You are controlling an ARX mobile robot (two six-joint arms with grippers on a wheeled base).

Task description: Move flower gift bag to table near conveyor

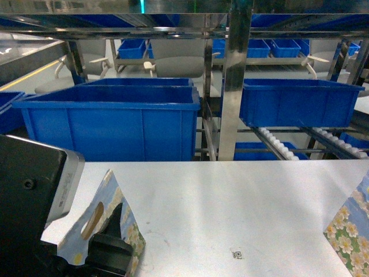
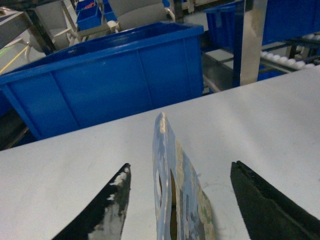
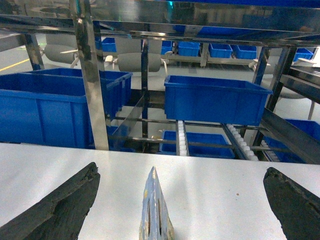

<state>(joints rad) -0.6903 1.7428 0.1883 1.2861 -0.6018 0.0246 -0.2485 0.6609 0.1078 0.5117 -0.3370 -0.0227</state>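
- On your left, the flower gift bag [image 1: 109, 222] stands on the table [image 1: 230, 202] at its near-left corner, top edge up, die-cut handle hole facing the head camera. Part of the left arm hides its lower side.
- The left gripper [image 2: 177, 200] has its jaws spread wide on either side of that bag; in the left wrist view neither finger touches the paper, so you hold nothing there.
- Seen from the left wrist, the bag is edge-on: its long axis runs upright and its flat faces look toward the two fingers, so it is lined up for a pinch across the thin way.
- I judge the step to be the moment around a grasp or a release; which of the two, these views do not settle.
- Further back, the conveyor [image 1: 277, 141] with its white rollers lies just beyond the table's far edge, to the right of the large blue bin [image 1: 115, 121].
- On your right, a second floral bag [image 1: 353, 228] sits at the table's right edge; the right gripper [image 3: 180, 207] is likewise wide open around its edge-on top.
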